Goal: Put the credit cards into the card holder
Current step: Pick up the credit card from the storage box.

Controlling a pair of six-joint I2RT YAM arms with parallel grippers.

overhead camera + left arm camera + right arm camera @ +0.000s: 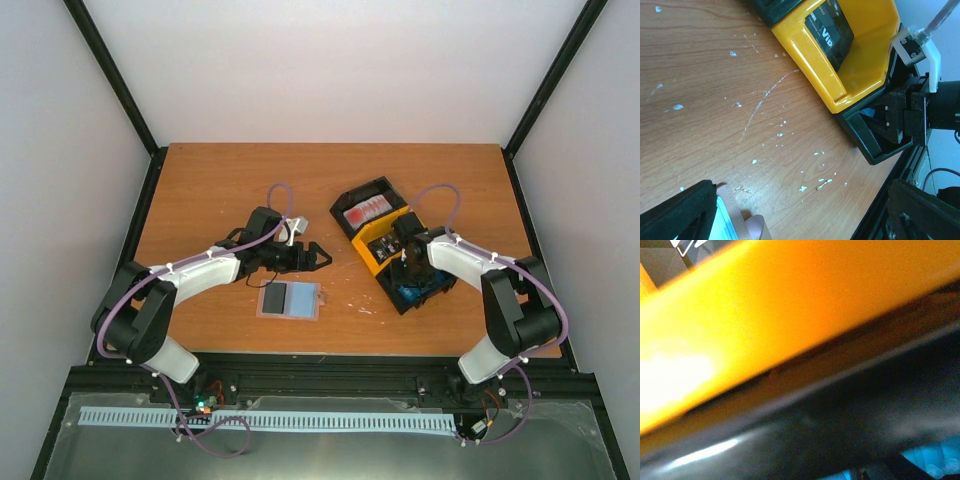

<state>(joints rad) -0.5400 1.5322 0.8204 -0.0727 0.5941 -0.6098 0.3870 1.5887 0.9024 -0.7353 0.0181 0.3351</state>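
The card holder (290,300) lies open and flat on the table, tan-edged with pale pockets; its corner shows in the left wrist view (735,220). Red credit cards (365,210) lie in the far black compartment of the black-and-yellow tray (372,255). Blue cards (412,294) lie in its near compartment, and show in the right wrist view (925,462). My left gripper (318,256) is open and empty, well above the table beyond the holder's right end (800,215). My right gripper (410,278) reaches down into the tray's near compartment; its fingers are hidden.
A black card (832,30) lies in the tray's yellow middle compartment (860,75). The right wrist view is blurred, pressed close to the tray's yellow wall (765,305). White flecks dot the wooden table (790,150). The table's front rail (330,365) runs near the holder.
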